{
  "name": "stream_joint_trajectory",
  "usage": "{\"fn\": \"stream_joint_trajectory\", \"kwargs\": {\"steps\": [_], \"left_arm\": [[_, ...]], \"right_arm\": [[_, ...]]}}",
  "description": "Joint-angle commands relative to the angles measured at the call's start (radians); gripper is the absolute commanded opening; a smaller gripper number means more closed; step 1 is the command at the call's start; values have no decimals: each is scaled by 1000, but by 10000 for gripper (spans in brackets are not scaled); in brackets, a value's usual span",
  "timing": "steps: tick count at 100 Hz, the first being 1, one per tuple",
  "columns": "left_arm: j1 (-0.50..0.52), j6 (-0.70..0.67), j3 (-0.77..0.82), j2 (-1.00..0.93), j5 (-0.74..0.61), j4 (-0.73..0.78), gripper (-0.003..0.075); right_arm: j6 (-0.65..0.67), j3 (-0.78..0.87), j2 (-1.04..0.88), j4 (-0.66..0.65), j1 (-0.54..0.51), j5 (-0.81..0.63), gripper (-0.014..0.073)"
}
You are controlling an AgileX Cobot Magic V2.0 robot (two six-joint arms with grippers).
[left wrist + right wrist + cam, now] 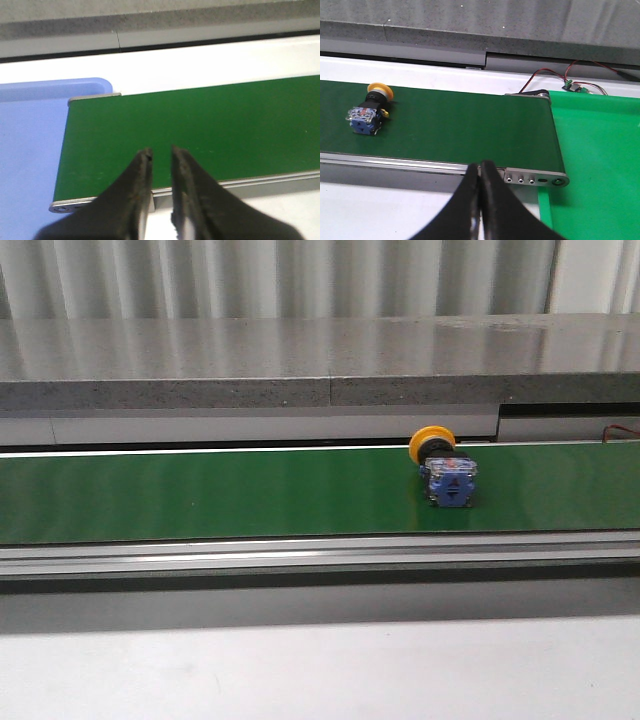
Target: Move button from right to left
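The button [444,467] lies on its side on the green conveyor belt [220,495], in the right half of the belt as the front view shows it and close to the belt's far edge. Its yellow-orange mushroom cap [430,444] points toward the far edge, and its translucent blue-grey contact block [449,483] points toward the near edge. Nothing touches it.

The right hand [479,172] hangs over the near rail of the belt close to its right end, its two black fingers pressed together with nothing between them, well apart from the button. Beyond that end lies a green tray [595,160].

The left hand [161,156] hangs over the belt's near edge by its left end, fingers slightly apart and empty. A light blue tray [30,145] lies just past that end.
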Motion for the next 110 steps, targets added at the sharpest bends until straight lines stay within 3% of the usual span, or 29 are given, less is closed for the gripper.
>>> {"fn": "stream_joint_trajectory", "kwargs": {"steps": [1,11,18,41,58,74,110], "left_arm": [[-7,-11,-72,75,-17,-17,307],[-7,-11,-105,132,13,-17,503],[-7,-11,-112,162,10,-17,554],[-7,-11,-112,242,-49,-17,554],[-7,-11,-122,297,-68,-130,554],[-16,-5,-194,386,12,-257,554],[-281,-11,-424,665,91,-356,554]], "right_arm": [[-9,-26,11,-9,-1,-75,-67],[-9,-26,11,-9,-1,-75,-67],[-9,-26,11,-9,-1,-75,-67],[-9,-26,11,-9,-1,-75,-67],[-9,-26,11,-9,-1,-75,-67],[-9,-26,11,-9,-1,-75,-67],[-9,-26,11,-9,-1,-75,-67]]}}
